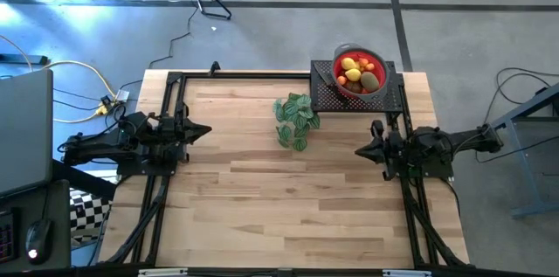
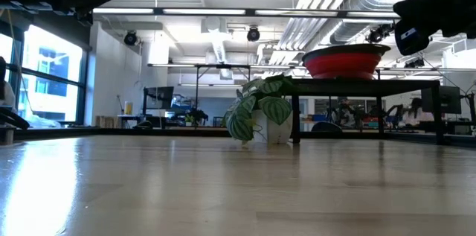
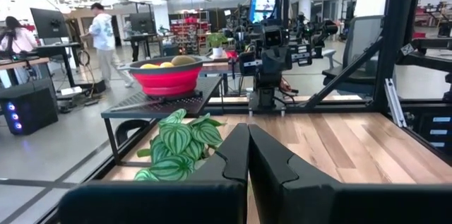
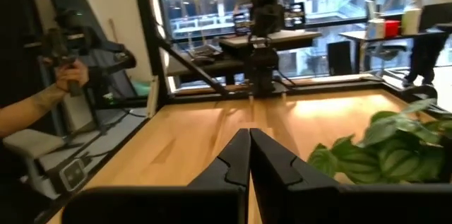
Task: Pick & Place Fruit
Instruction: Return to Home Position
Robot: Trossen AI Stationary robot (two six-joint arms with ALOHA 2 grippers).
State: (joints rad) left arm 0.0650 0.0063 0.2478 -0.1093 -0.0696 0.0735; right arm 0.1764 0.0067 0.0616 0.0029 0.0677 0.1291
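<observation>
Looking straight down, the high view shows the fruit point(image 1: 359, 71) heaped inside one red bowl point(image 1: 338, 60). The bowl sits on one black perforated stand point(image 1: 325, 95) at a table corner on the right arm's side. At least two yellow lemons show among red, orange and brown-green pieces, packed too tightly for a sure count. One leafy plant sprig point(image 1: 295, 120) stands on the wooden table point(image 1: 288, 198) just beside the stand. Two arms rest at opposite sides, the left gripper point(image 1: 204, 130) and the right gripper point(image 1: 361, 149) pointing toward each other, well apart and holding nothing. The wrist views show their fingers, pressed together with no gap on both. The low view shows the bowl side-on, hiding the fruit. The left wrist view adds a standing person point(image 3: 104, 30) and a second person point(image 3: 14, 39); the right wrist view adds a person's hand point(image 4: 67, 74) gripping a dark handle.
</observation>
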